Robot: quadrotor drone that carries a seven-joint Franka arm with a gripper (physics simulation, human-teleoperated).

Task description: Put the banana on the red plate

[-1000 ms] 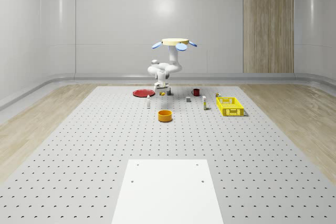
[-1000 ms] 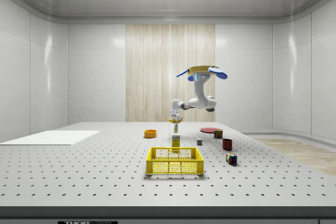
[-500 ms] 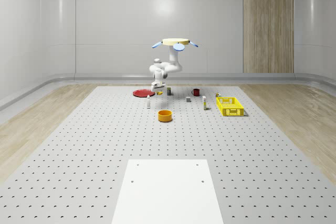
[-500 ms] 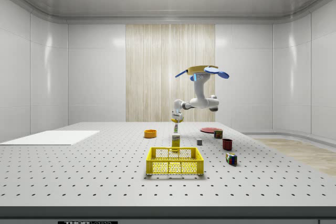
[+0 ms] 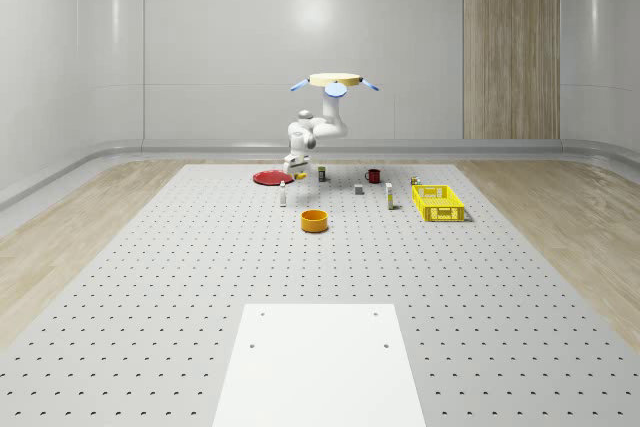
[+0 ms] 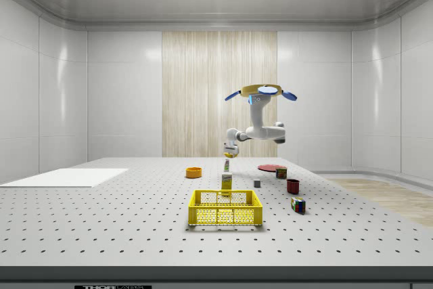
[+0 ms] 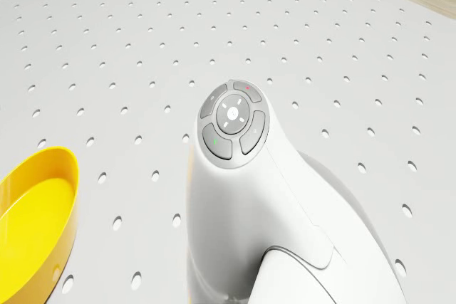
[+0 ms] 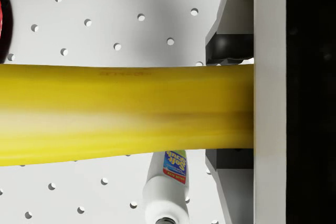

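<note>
Two fingers (image 8: 231,48) are squeezing your banana (image 8: 121,114), which is hiding the bottle's (image 8: 167,192) lower end, while your drone (image 5: 335,80) is hovering near the red plate (image 5: 268,178).

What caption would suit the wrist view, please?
Gripper clamps the banana above a white bottle on the table.

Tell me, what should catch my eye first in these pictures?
Probably the drone hovering above the far end of the pegboard table, its white arm bent down toward the red plate. Its hand is shut on a banana held in the air. Next, the bright yellow basket stands nearest in the side view.
</note>
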